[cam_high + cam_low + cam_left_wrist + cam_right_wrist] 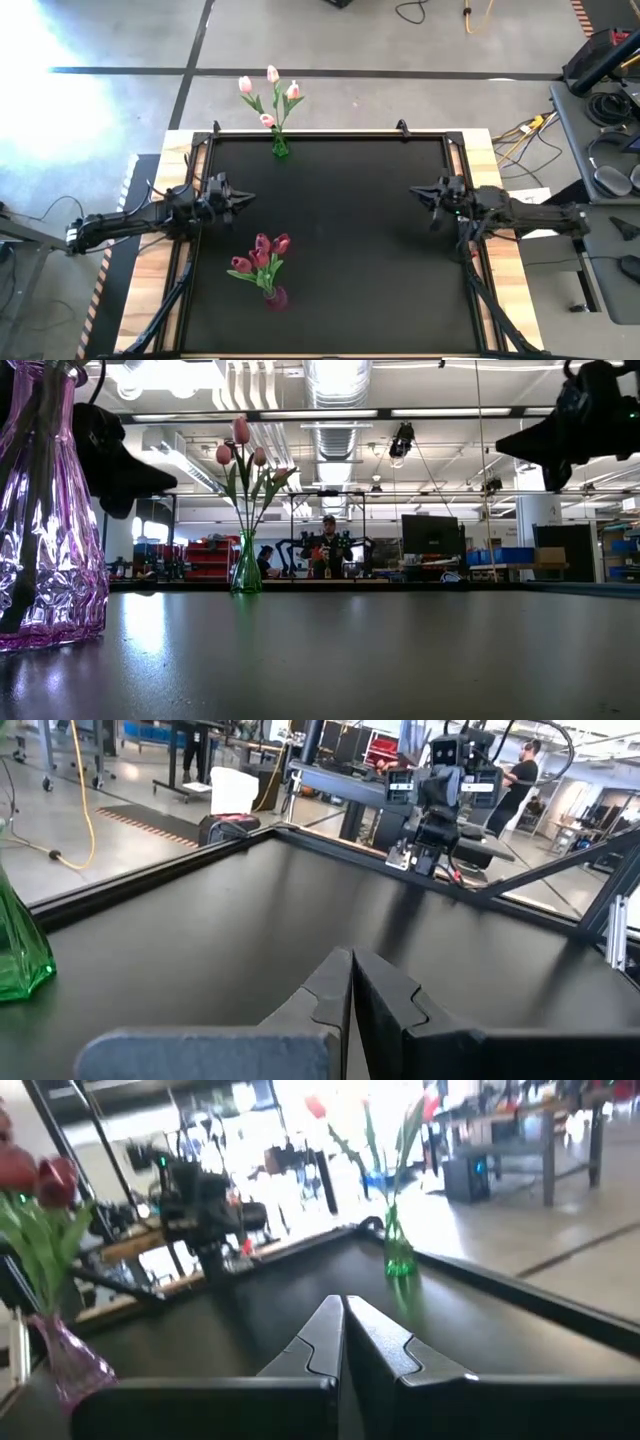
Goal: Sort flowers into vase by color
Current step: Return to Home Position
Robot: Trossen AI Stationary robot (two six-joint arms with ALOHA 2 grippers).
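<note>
My left gripper (243, 200) hung over the black table (350, 250) with its two fingers pressed together on nothing. My right gripper (414, 192) faced it from well across the table, fingers likewise closed and empty.

The four pale pink tulips (267, 120) stood in the slim green glass vase (280, 147), ahead of my left gripper and off to its left, at the table's far rim. The dark red tulips (262, 252) stood in the squat purple glass vase (275, 297), near my left gripper on its right side. No flower lay loose on the table, so I judged the sorting finished and only the retreat left.

The risk I saw was on the left. The red heads and leaves leaned out toward that gripper, and a careless swing as I drew back could catch a leaf and drag the purple vase over. Both vases looked light and top-heavy under long stems. The green vase sat so close to the rim that a nudge might send it off.

The red heads overlapped from above, so I could not count them surely. The low view cut off the purple vase's top and its flowers. In the right wrist view, glare swallowed most of the pink heads.
</note>
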